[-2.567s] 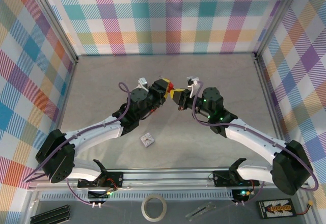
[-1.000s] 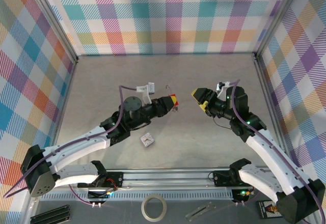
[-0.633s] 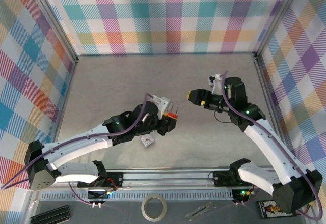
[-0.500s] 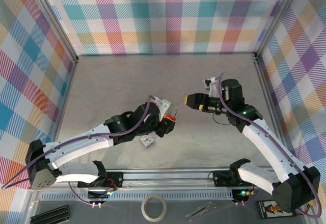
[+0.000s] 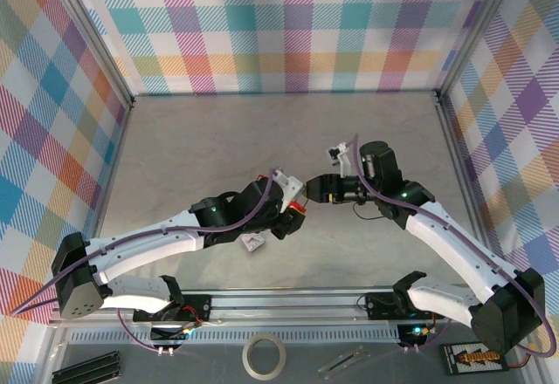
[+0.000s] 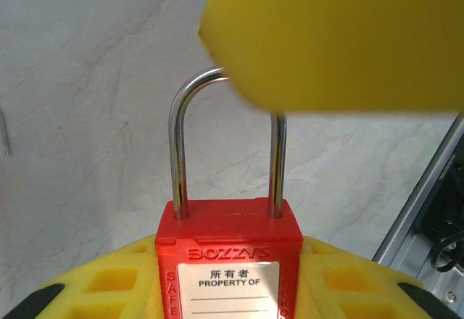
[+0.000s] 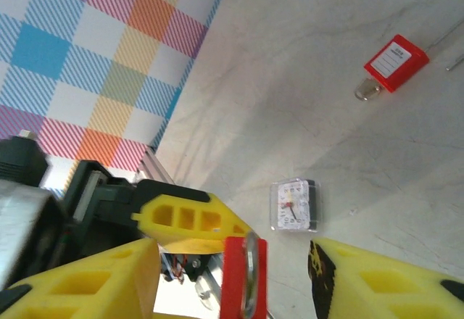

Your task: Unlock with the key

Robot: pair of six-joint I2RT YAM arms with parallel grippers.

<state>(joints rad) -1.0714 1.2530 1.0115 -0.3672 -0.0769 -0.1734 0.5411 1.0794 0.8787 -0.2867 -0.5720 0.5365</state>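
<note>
The left end effector [image 5: 293,211] is pinching the red padlock [image 6: 228,254] by its body and holds it above the table [image 5: 218,131] near the centre, with the label facing the left wrist camera. Both legs of the shackle [image 6: 176,138] are seated in the body, so the lock is judged unopened. The right end effector [image 7: 230,250] is spread, one yellow finger on either side of the held padlock, which appears edge-on between them; contact cannot be determined. A second red padlock [image 7: 395,61] lies flat on the table, apart from a small white dial-faced object [image 7: 293,204]. Whether the bright metal part at its end is a key or a shackle cannot be determined. Step in hand, as judged: aligning both end effectors at the lock. The next move calls for the right end effector to close at the shackle end while the left end effector holds the body.
</note>
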